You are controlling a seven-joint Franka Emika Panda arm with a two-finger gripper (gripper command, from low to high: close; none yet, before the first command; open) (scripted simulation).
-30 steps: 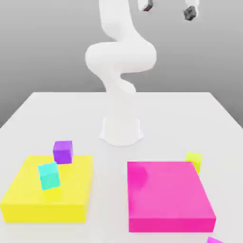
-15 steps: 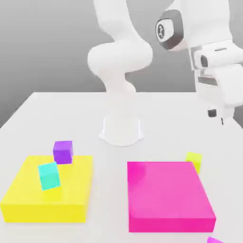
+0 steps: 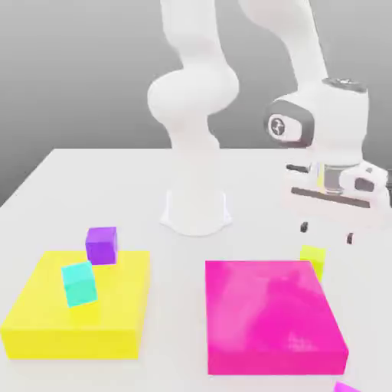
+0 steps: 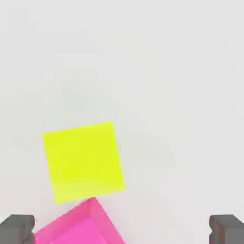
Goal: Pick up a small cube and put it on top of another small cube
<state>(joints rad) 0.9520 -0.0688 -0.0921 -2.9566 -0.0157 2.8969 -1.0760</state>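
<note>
Change: I've swung the gripper (image 3: 328, 233) down over the lime-yellow cube (image 3: 313, 258) | jaws wide, empty | cube on table beside pink block (image 3: 272, 314) | purple cube (image 3: 101, 245) far across | next: descend, grasp

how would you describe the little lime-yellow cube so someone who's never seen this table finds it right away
Start at the big flat pink block on the exterior view's right of the white table. The lime-yellow cube sits on the table just behind that block's far right corner, below the open gripper. It is small and plain, unlike the large flat yellow block on the left, which carries a teal cube.
</note>
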